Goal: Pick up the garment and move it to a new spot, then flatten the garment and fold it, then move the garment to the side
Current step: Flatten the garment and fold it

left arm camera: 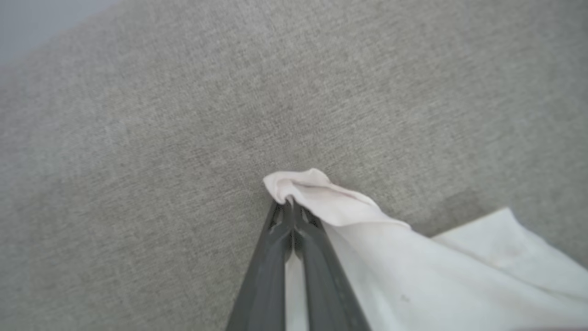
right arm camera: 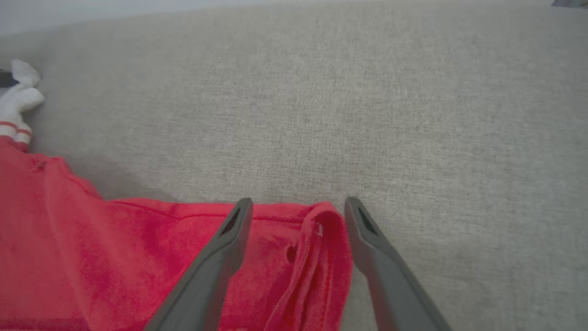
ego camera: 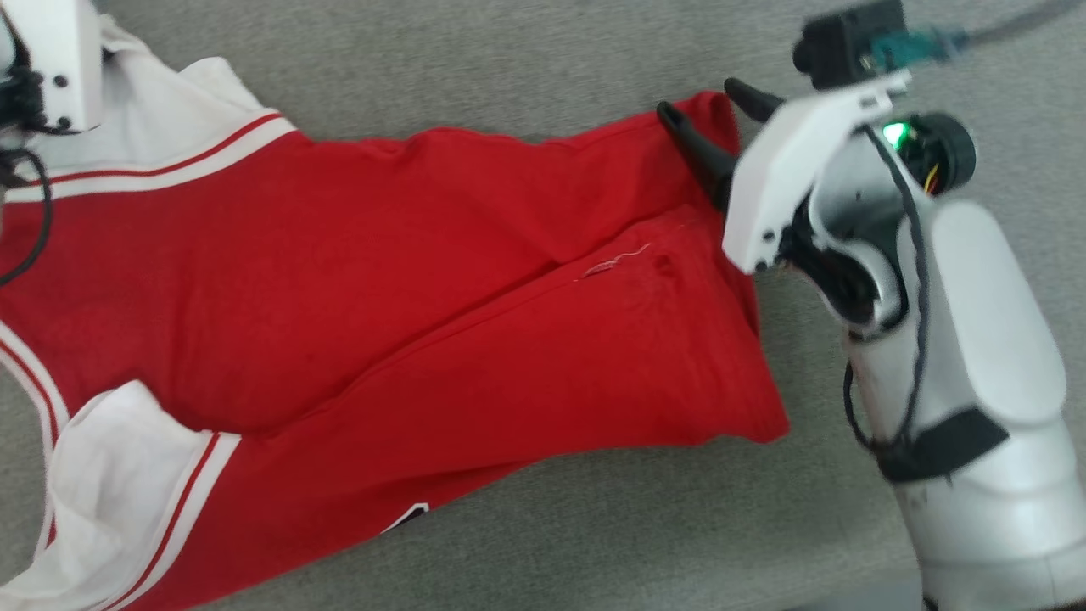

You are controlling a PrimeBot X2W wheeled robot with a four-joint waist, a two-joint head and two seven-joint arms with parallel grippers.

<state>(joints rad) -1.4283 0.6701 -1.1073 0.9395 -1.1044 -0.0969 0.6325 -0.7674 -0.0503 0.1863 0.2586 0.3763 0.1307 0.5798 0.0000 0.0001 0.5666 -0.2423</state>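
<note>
The garment (ego camera: pixel 356 280), a red shirt with white striped-trim sleeves, lies stretched across the grey cloth surface (ego camera: pixel 543 59). My left gripper (left arm camera: pixel 289 204) is shut on a pinch of the white sleeve (left arm camera: pixel 321 197); its white wrist housing (ego camera: pixel 55 59) shows at the head view's top left. My right gripper (ego camera: pixel 708 98) stands open at the garment's far right corner, one finger over the red cloth and one beyond its edge. In the right wrist view the red hem corner (right arm camera: pixel 321 230) rises between the open fingers (right arm camera: pixel 234 225) of that gripper (right arm camera: pixel 298 207).
Bare grey cloth surface (right arm camera: pixel 367 92) stretches beyond the garment. A second white sleeve (ego camera: pixel 110 484) lies bunched at the lower left. My right forearm (ego camera: pixel 976 356) stands beside the garment's right edge.
</note>
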